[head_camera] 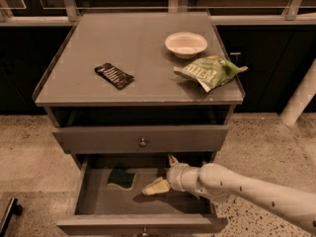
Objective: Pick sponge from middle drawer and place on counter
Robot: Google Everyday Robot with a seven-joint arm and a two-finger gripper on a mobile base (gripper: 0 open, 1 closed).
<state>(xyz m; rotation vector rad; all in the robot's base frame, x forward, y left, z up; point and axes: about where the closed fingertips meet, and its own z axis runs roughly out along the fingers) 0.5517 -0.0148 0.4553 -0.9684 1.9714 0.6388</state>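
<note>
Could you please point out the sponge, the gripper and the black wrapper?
sponge [121, 178]: camera view, dark green top face.
gripper [163, 174]: camera view, midway between fingertips, inside middle drawer [148, 205], right of sponge.
black wrapper [114, 75]: camera view, wrapper's middle, on counter [138, 38].
</note>
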